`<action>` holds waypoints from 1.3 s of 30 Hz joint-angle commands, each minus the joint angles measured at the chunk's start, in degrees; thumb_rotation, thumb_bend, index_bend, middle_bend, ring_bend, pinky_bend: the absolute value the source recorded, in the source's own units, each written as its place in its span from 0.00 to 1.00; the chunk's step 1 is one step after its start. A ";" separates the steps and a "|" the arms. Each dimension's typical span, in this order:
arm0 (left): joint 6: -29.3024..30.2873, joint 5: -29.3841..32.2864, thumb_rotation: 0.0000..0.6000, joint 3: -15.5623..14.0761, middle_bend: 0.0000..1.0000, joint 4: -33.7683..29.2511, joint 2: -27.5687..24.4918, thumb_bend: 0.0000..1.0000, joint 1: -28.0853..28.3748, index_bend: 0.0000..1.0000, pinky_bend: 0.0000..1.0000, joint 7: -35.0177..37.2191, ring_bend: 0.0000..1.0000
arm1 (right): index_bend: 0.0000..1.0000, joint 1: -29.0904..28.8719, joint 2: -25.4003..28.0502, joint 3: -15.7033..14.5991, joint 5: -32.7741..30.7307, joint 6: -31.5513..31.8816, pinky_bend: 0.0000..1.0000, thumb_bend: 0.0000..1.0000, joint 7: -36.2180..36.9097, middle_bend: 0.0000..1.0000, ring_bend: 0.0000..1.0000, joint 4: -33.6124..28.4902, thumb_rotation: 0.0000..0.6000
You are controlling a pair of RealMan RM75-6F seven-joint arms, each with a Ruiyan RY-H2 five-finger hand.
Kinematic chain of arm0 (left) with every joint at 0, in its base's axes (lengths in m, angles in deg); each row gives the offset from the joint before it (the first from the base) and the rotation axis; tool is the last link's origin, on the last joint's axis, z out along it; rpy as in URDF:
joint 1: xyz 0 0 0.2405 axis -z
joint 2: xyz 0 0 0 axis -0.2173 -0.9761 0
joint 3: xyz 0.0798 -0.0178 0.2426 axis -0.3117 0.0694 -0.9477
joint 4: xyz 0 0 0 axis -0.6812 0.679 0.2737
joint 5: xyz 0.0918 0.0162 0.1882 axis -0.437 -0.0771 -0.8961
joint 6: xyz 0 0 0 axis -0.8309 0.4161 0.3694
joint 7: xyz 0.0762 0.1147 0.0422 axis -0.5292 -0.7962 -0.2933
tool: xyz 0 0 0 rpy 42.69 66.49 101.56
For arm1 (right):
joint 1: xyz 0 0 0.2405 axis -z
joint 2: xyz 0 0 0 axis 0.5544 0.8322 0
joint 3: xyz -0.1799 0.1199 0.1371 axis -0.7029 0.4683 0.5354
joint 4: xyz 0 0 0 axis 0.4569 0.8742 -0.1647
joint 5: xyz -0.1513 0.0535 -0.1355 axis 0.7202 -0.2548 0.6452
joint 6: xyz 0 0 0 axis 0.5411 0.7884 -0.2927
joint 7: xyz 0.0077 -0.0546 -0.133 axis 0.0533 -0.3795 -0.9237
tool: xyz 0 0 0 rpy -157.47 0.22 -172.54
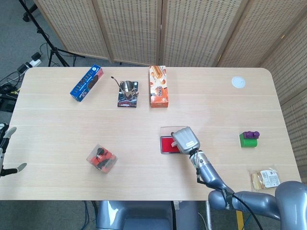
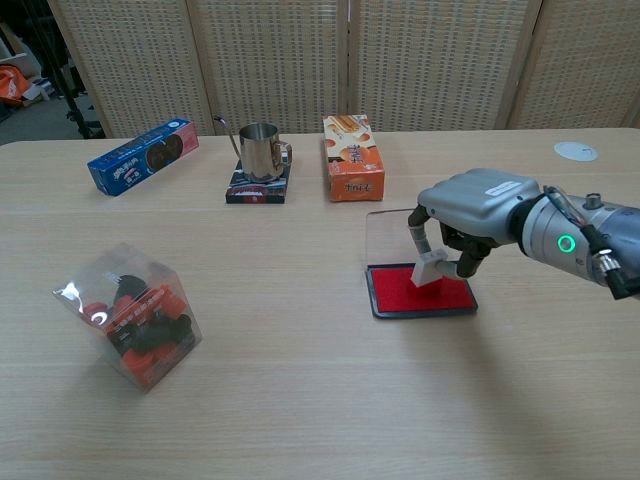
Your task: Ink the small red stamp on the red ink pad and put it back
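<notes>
The red ink pad (image 2: 405, 291) (image 1: 166, 144) lies open in its dark tray, its clear lid (image 2: 388, 236) standing up behind it. My right hand (image 2: 478, 208) (image 1: 185, 139) hovers over the pad's right half and pinches a small pale stamp (image 2: 429, 268), tilted, with its lower end touching the red surface. In the head view the hand hides the stamp. Of the left hand, only fingertips (image 1: 9, 132) show at the left edge of the head view, off the table, holding nothing that I can see.
A clear box of red and black pieces (image 2: 133, 318) sits at front left. At the back stand a blue box (image 2: 141, 156), a steel cup on a coaster (image 2: 259, 152) and an orange carton (image 2: 351, 157). A green-and-purple block (image 1: 249, 139) and a snack packet (image 1: 265, 178) lie right.
</notes>
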 commanded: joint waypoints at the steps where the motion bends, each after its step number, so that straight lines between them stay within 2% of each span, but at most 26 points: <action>1: -0.01 -0.03 1.00 0.00 0.00 0.00 -0.03 0.00 0.01 0.00 0.00 0.00 0.00 | 0.57 -0.07 -0.01 -0.08 -0.12 0.06 1.00 0.62 -0.12 0.95 0.97 0.07 1.00; 29: 0.49 -0.51 1.00 -0.20 0.00 -0.16 -0.38 0.00 -0.35 0.00 0.00 0.83 0.00 | 0.57 0.32 0.59 -0.80 0.66 1.27 1.00 0.62 1.60 0.95 0.97 -1.00 1.00; 39: 0.32 -0.50 1.00 -0.23 0.00 -0.19 -0.42 0.00 -0.28 0.00 0.00 0.80 0.00 | 0.57 1.26 7.19 1.80 1.70 3.29 1.00 0.62 4.83 0.95 0.97 -8.29 1.00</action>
